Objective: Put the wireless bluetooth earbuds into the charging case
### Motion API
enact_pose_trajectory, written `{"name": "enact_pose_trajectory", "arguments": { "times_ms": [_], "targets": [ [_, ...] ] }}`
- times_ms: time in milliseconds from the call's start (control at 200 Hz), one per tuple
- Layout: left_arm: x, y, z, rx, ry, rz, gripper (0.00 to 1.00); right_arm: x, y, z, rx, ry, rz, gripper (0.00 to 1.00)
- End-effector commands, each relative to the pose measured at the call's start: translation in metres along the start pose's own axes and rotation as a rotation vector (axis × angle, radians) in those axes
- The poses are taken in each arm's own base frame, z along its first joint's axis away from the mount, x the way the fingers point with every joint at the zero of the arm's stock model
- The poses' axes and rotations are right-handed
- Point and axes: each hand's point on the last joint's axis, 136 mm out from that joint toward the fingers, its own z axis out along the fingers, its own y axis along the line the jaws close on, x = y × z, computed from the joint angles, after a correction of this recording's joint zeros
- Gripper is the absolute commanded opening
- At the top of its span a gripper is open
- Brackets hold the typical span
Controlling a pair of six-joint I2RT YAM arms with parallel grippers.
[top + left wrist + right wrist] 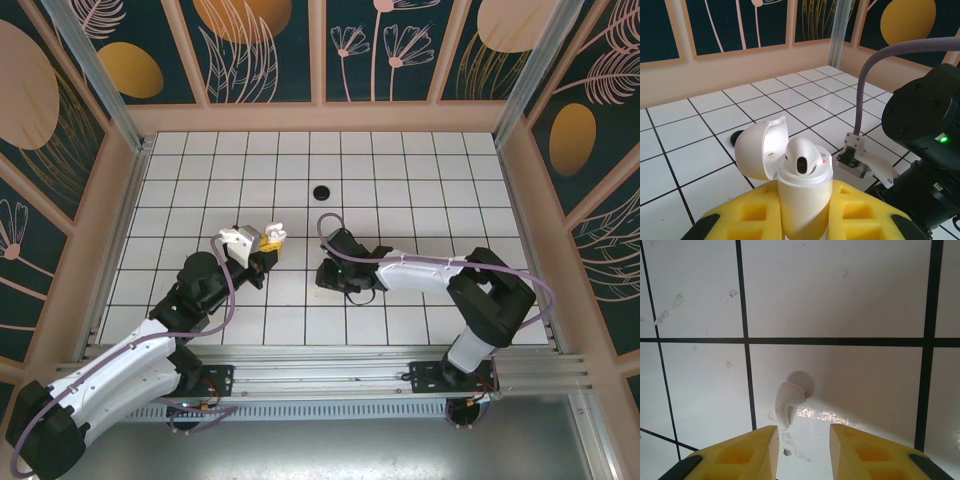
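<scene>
My left gripper is shut on a white charging case and holds it upright between its yellow fingers. The case's lid is swung open to the left. One white earbud sits in the case with its head sticking out. From above, the left gripper and the case are left of centre. My right gripper is open and points down at the floor. A second white earbud lies on a tile just beyond its left finger. The black buds are out of view.
A small black round object lies on the tiled floor behind both grippers; it also peeks out behind the lid. The right arm stands close to the right of the held case. Wooden walls surround the floor.
</scene>
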Motion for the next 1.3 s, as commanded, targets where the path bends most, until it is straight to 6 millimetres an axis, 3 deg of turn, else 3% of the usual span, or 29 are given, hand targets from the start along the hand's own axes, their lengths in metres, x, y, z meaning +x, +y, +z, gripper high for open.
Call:
{"name": "enact_pose_trajectory", "arguments": {
  "times_ms": [0, 921, 1291],
  "targets": [
    [-0.007, -0.002, 0.000, 0.006, -0.021, 0.008, 0.01, -0.007, 0.005, 0.003, -0.036, -0.026, 0.001, 0.33],
    [-0.006, 0.000, 0.000, -0.006, -0.013, 0.019, 0.01, -0.010, 0.004, 0.029, 0.023, 0.011, -0.050, 0.32],
    [-0.005, 0.001, -0.001, -0.013, -0.012, 0.023, 0.01, -0.014, 0.010, 0.036, 0.043, 0.029, -0.081, 0.27]
  ]
}}
